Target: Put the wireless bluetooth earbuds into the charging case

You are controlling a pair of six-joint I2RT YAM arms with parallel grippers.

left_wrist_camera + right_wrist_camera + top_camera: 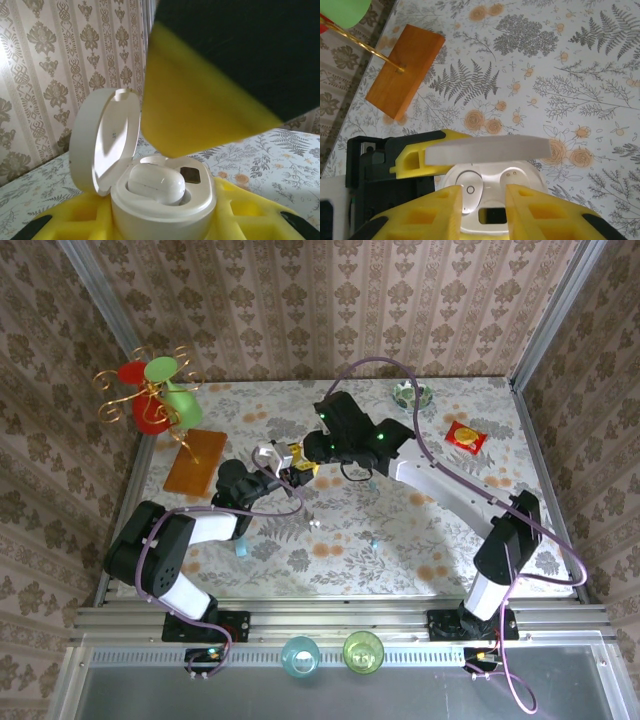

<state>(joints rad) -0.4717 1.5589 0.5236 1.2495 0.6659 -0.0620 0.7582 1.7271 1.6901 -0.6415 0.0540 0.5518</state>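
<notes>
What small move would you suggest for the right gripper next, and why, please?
Probably ease the right gripper straight down and press the earbud lightly home. The left gripper holds the charging case with its lid open. The earbud lies in the case but seems to sit proud of the rim. One of the right gripper's fingers hangs just above it, apart, and the gripper holds nothing.

Earbud [156, 184] inside open charging case [159, 214]

Black-and-white left arm [178, 552] and right arm [455, 492] carry purple cables [378, 361] and yellow jaws.
</notes>
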